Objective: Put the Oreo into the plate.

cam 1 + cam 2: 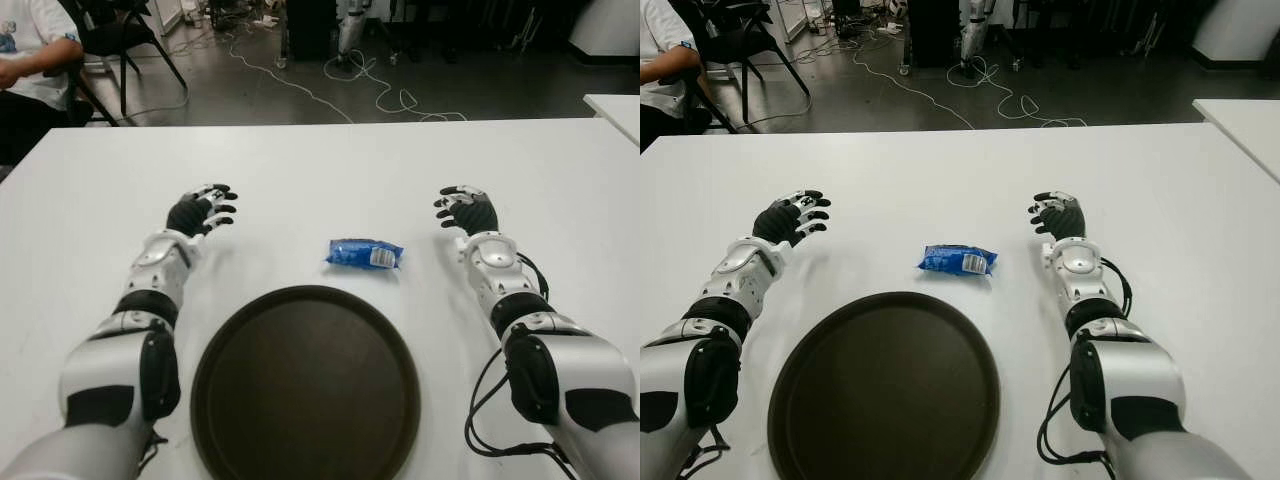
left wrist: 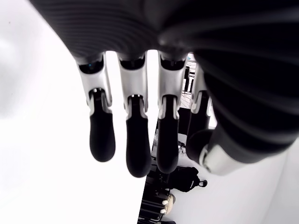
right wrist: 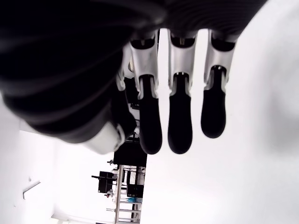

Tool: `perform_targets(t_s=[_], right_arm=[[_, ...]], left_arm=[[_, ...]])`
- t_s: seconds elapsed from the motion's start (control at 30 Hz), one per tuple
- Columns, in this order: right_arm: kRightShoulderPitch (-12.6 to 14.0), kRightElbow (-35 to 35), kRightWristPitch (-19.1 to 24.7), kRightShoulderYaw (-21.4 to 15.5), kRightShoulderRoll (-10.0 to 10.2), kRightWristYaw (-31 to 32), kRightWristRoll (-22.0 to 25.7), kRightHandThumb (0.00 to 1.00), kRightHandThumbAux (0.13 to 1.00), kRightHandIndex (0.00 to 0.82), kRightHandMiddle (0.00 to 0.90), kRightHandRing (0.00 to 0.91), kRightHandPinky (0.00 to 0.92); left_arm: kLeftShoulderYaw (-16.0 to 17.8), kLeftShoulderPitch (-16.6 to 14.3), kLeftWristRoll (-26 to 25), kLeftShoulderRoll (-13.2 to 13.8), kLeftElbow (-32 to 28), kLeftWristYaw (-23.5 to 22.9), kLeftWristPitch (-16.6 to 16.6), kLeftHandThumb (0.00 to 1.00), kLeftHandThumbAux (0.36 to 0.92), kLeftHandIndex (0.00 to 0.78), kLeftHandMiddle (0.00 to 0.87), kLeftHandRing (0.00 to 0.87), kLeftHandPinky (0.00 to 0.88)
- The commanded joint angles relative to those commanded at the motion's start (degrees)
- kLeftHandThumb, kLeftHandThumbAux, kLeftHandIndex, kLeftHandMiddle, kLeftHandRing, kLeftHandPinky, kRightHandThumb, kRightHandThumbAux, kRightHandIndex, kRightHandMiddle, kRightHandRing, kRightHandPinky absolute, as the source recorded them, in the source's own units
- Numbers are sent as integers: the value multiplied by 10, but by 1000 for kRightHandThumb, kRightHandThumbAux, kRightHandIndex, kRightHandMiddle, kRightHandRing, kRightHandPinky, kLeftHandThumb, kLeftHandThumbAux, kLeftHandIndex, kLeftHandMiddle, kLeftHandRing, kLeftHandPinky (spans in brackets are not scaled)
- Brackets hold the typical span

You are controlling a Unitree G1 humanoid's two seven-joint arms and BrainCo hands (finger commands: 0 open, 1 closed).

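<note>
Oreo pack (image 1: 365, 254) lies on tabletop (image 1: 300, 170) just beyond plate (image 1: 305, 385) rim, long axis running left-right; right hand (image 1: 466, 211) nearer, pack toward its inner side; left hand (image 1: 203, 211) farther; both hands fingers spread, empty

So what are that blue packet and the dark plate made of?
The blue packet looks like thin glossy plastic film: crinkled, with crimped ends. The plate seems to be dark brown matte plastic, smooth with a raised rim; it could be coated metal.
</note>
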Motion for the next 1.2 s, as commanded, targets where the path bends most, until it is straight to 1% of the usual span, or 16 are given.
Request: perform_targets(t_s=[0.17, 0.33, 0.4, 0.43, 0.47, 0.5, 0.53, 0.63, 0.7, 0.77, 0.83, 0.9, 1.03, 1.2], right_arm=[[0, -1, -5, 2, 0, 1, -5, 671, 728, 416, 504, 519, 535], [-2, -3, -16, 14, 0, -7, -18, 669, 728, 411, 456, 478, 481], [-1, -5, -37, 34, -2, -19, -38, 669, 728, 410, 436, 458, 459], [1, -6, -47, 44, -3, -24, -48, 494, 691, 352, 392, 410, 407], [2, -6, -53, 49, -4, -27, -55, 429, 678, 331, 376, 393, 388], [2, -6, -56, 52, -4, -29, -58, 334, 660, 301, 353, 368, 361], [3, -6, -64, 59, -6, -30, -66, 274, 649, 282, 338, 352, 343], [4, -6, -80, 78, -9, -34, -85, 160, 618, 204, 262, 268, 245], [4, -6, -86, 88, -11, -37, -95, 106, 608, 157, 212, 211, 171], [5, -5, -90, 100, -15, -39, -106, 69, 605, 124, 175, 169, 123], [5, -4, -90, 110, -18, -40, -117, 30, 613, 82, 121, 104, 62], [5, -3, -89, 117, -19, -40, -123, 15, 622, 58, 90, 67, 33], [7, -2, -83, 125, -21, -40, -130, 3, 644, 28, 50, 27, 9], [7, -1, -75, 133, -21, -47, -134, 0, 681, 20, 40, 22, 6]], left_arm=[[0, 0, 0, 0, -1, 3, 0, 829, 677, 435, 460, 516, 533], [-1, -1, 1, 0, 0, 7, 3, 829, 677, 434, 460, 513, 529], [-2, -1, 2, 1, 0, 8, 4, 829, 677, 433, 460, 512, 528], [-2, -1, 1, 1, 0, 8, 4, 830, 677, 434, 459, 510, 526], [-2, -1, 1, 1, 0, 8, 4, 830, 677, 434, 459, 509, 525], [-2, 0, 1, 1, 0, 8, 4, 830, 677, 434, 459, 508, 524], [-2, 0, 1, 1, 0, 7, 4, 830, 677, 434, 459, 507, 523], [-1, 0, 0, 1, 0, 5, 2, 830, 677, 434, 459, 506, 523], [-1, 1, -1, 0, 0, 4, 1, 829, 677, 432, 459, 509, 527], [-1, 1, -1, 0, 0, 3, 0, 829, 677, 431, 460, 510, 529], [-1, 1, 0, 0, 0, 3, -1, 829, 678, 429, 460, 511, 530], [-1, 1, 0, -1, -1, 4, -2, 828, 678, 428, 461, 512, 530], [0, 1, -1, -1, 0, 5, 0, 828, 679, 424, 462, 511, 525], [-2, 1, 1, 0, 0, 7, 2, 826, 680, 421, 463, 510, 524]])
